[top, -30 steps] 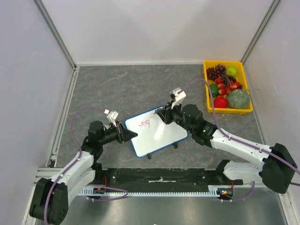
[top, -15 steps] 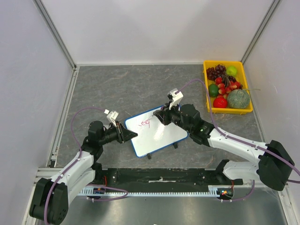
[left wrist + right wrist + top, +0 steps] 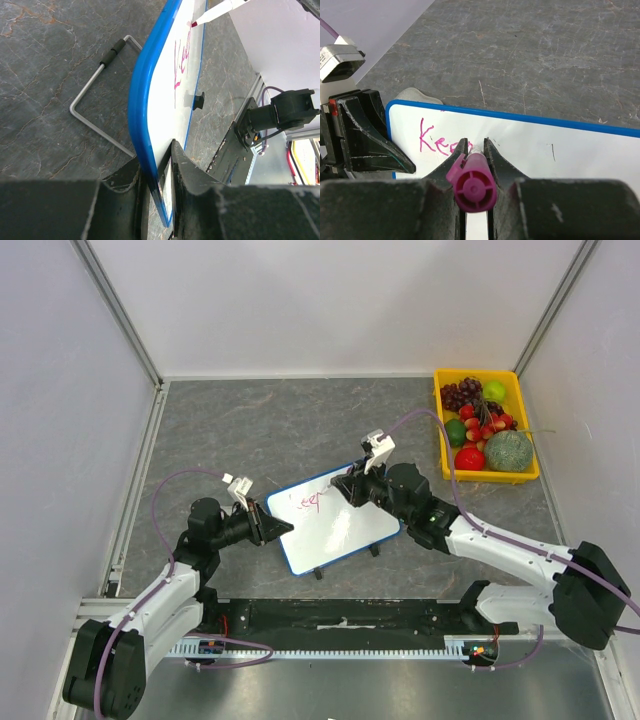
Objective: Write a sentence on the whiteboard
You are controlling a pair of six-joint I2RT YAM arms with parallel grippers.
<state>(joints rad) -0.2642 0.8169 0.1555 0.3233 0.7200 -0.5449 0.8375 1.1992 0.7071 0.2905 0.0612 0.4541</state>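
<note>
Right gripper clamps magenta marker, tip at whiteboard just right of the started sentence; left gripper pinches the board's left rim, blank surface lying rightward.

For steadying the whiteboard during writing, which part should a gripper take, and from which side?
The blue rim at its left end, approached edge-on from the left. The whiteboard is a thin panel, so one finger fits on each face, as the left gripper shows, clear of the lettering and the marker.
</note>
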